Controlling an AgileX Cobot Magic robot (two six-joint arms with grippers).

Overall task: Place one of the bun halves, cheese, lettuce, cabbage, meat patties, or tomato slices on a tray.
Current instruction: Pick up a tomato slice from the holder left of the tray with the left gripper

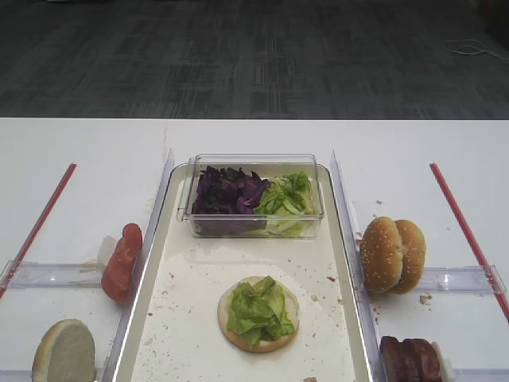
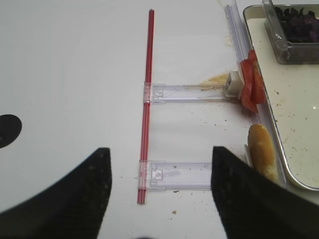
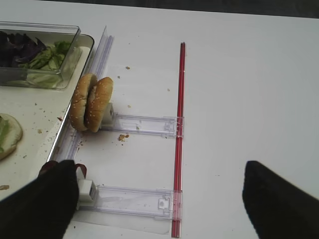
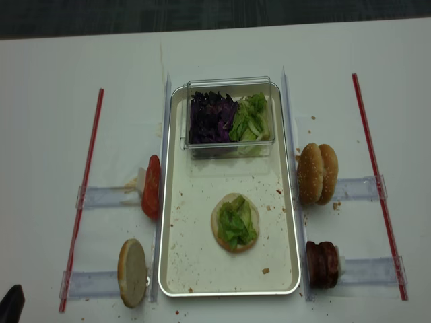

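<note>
L gripper [image 2: 159,194] is hovering low over the worktop [image 2: 75,74] left of the tray [image 2: 294,139], jaws apart, empty. R gripper [image 3: 159,199] is hovering likewise, jaws apart. Tomato slices [image 2: 250,82] are standing at tray's rim.

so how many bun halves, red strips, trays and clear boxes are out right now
bun halves: 4 (one on the tray, two on the right, one on the left)
red strips: 2
tray: 1
clear box: 1
total: 8
</note>
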